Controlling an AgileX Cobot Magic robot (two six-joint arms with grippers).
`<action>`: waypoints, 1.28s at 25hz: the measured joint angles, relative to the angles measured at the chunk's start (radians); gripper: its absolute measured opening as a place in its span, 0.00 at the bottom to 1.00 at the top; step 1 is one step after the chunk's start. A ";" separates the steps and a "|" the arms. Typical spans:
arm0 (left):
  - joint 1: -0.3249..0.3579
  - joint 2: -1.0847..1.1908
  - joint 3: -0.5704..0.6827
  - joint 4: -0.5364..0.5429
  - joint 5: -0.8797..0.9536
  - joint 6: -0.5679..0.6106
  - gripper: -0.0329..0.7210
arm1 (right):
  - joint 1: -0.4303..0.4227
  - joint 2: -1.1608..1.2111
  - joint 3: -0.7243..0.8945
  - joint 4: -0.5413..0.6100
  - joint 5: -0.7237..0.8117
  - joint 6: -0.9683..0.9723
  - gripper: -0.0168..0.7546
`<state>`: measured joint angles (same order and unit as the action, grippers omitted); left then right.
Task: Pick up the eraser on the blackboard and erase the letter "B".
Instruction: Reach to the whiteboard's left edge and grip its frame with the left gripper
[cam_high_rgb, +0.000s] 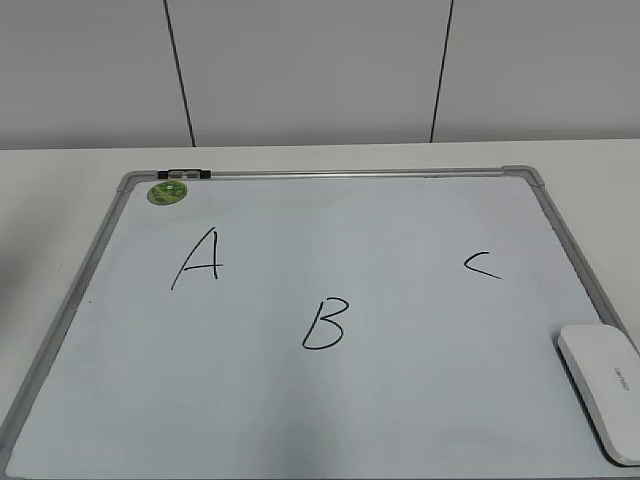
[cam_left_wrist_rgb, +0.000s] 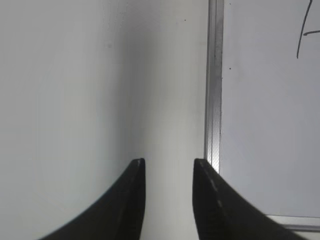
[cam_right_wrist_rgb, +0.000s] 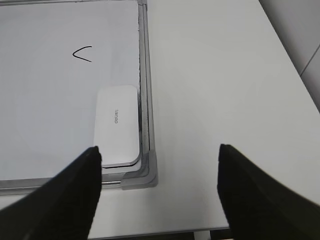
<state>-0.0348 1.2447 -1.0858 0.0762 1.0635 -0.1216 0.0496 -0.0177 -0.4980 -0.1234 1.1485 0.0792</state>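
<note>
**Eraser waiting, both arms clear of the board**

The eraser (cam_right_wrist_rgb: 117, 125) lies flat in the blackboard's (cam_high_rgb: 330, 400) corner toward the desk's (cam_right_wrist_rgb: 215, 75) near right edge, well apart from the letter "B" (cam_high_rgb: 325, 324). The right pincer (cam_right_wrist_rgb: 157, 155) hovers short of it, prongs wide apart, holding still. The left pincer (cam_left_wrist_rgb: 169, 167), narrowly parted, hangs empty over the desk's left side.
</note>
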 joint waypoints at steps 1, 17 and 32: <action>0.000 0.032 -0.025 -0.002 -0.002 0.000 0.37 | 0.000 0.000 0.000 0.000 0.000 0.000 0.72; 0.000 0.460 -0.256 -0.112 -0.012 0.000 0.37 | 0.000 0.000 0.000 0.000 0.000 0.000 0.72; -0.052 0.734 -0.443 -0.056 -0.014 0.138 0.37 | 0.000 0.000 0.000 0.000 0.000 0.000 0.72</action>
<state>-0.0865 1.9789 -1.5288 0.0206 1.0491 0.0164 0.0496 -0.0177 -0.4980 -0.1234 1.1485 0.0792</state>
